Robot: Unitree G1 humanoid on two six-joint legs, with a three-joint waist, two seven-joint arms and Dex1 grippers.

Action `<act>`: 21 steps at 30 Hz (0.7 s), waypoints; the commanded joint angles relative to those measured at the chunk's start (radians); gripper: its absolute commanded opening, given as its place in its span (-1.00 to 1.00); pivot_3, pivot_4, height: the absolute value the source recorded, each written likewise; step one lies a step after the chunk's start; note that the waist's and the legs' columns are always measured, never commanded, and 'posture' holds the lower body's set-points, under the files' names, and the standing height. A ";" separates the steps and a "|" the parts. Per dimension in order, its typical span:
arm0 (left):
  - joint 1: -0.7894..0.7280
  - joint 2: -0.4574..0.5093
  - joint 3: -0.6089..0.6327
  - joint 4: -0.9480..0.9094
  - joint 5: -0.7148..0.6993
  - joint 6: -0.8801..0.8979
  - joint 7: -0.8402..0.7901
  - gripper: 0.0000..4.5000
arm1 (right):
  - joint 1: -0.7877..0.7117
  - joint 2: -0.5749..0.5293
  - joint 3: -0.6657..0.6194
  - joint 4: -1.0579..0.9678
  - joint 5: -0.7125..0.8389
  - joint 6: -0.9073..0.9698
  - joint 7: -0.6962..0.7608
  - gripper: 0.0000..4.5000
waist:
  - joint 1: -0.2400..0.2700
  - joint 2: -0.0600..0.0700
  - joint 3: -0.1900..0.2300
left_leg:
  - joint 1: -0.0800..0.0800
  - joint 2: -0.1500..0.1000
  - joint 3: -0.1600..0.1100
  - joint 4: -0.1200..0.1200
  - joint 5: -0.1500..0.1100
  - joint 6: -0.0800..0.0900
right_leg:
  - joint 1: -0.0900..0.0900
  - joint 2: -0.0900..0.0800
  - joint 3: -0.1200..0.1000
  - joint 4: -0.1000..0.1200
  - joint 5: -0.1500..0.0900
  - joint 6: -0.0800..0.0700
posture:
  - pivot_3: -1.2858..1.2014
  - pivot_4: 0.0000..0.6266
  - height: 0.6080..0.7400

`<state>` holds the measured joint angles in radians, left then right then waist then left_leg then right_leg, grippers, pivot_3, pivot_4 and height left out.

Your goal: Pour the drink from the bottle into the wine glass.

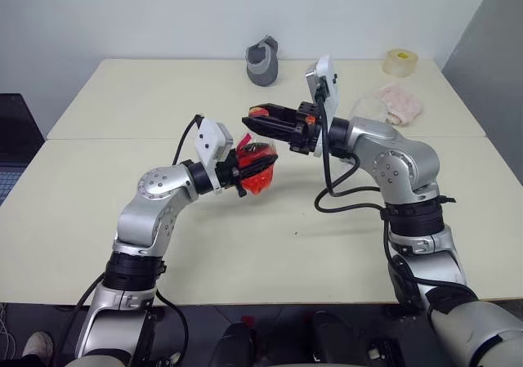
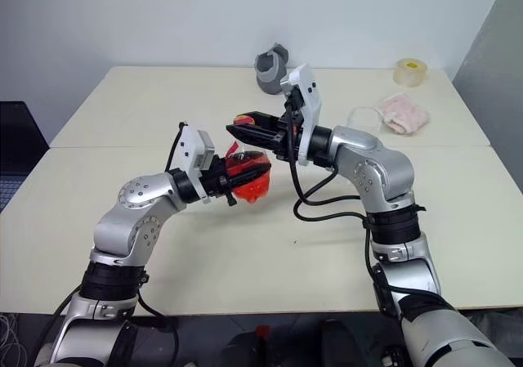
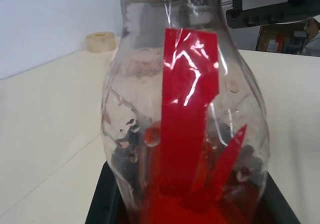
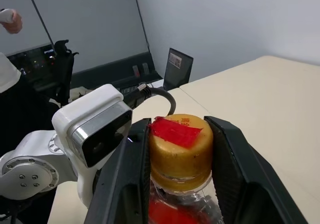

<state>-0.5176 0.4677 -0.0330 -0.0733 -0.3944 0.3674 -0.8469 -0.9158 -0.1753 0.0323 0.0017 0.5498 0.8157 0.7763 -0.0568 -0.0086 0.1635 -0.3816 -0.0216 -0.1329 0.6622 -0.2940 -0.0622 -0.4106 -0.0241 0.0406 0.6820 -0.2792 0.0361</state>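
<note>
- We see the left gripper [image 1: 245,173] clenched on the bulbous base of the bottle [image 1: 257,167], which it holds above the table [image 1: 122,122], not touching it.
- In the left wrist view the bottle [image 3: 185,119] stands right in front of this gripper, and its clear wall carries a red label strip [image 3: 190,99].
- The drink [image 3: 200,211] is bright red and sits low in the bottle, near the left gripper's fingers.
- The right gripper [image 1: 265,120] comes from the other side, and it is just above the bottle and the left gripper.
- In the right wrist view its two black fingers [image 4: 127,179] stand on both sides of the cap [image 4: 181,149], very close to it. They seem to press on the cap, so we read this gripper as grasping the cap.
- The cap is yellow-orange and has a small red piece on top.
- The glass [image 1: 369,108] is beyond the right arm, well apart from both grippers. It is clear and hard to make out, so we cannot tell if it stands or lies.
- Just beside the glass lies a pink cloth [image 1: 398,103].
- A roll of tape [image 1: 400,62] is at the far edge of the table, beyond the cloth.
- A grey jug [image 1: 263,60] is also at the far edge, beyond the right gripper.
</note>
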 commanded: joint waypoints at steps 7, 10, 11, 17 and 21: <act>-0.010 -0.002 0.022 -0.027 0.003 -0.034 0.016 -0.40 | 0.011 -0.009 0.100 -0.095 -0.029 -0.186 0.117 -0.42 | 0.000 0.000 0.000 | 0.000 0.000 0.000 0.000 0.000 0.000 | 0.000 0.000 0.000 0.000 0.000 0.000 | 0.03 -0.52 1.00; -0.009 -0.006 0.014 -0.029 0.003 -0.040 0.017 -0.40 | 0.008 0.000 0.095 -0.080 -0.042 -0.209 0.096 -0.42 | 0.000 0.000 0.000 | 0.000 0.000 0.000 0.000 0.000 0.000 | 0.000 0.000 0.000 0.000 0.000 0.000 | 0.03 -0.52 1.00; -0.009 -0.008 0.012 -0.029 0.004 -0.043 0.017 -0.40 | 0.003 0.004 0.090 -0.072 -0.044 -0.213 0.087 -0.42 | 0.000 0.000 0.000 | 0.000 0.000 0.000 0.000 0.000 0.000 | 0.000 0.000 0.000 0.000 0.000 0.000 | 0.03 -0.52 1.00; -0.006 -0.008 0.008 -0.036 0.001 -0.045 0.018 -0.40 | 0.001 0.010 0.080 -0.068 -0.042 -0.214 0.069 0.17 | 0.000 0.000 0.000 | 0.000 0.000 0.000 0.000 0.000 0.000 | 0.000 0.000 0.000 0.000 0.000 0.000 | 0.03 -0.52 1.00; -0.006 -0.013 0.006 -0.039 0.004 -0.046 0.018 -0.40 | 0.008 0.009 0.083 -0.081 -0.040 -0.207 0.066 0.81 | 0.000 0.000 0.000 | 0.000 0.000 0.000 0.000 0.000 0.000 | 0.000 0.000 0.000 0.000 0.000 0.000 | 0.03 -0.52 1.00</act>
<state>-0.5163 0.4576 -0.0344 -0.0736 -0.3901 0.3359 -0.8374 -0.8857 -0.1735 0.1168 -0.0266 0.4910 0.6214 0.8339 -0.0568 -0.0086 0.1635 -0.3816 -0.0216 -0.1331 0.6624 -0.2940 -0.0623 -0.4105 -0.0242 0.0405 0.6819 -0.2792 0.0361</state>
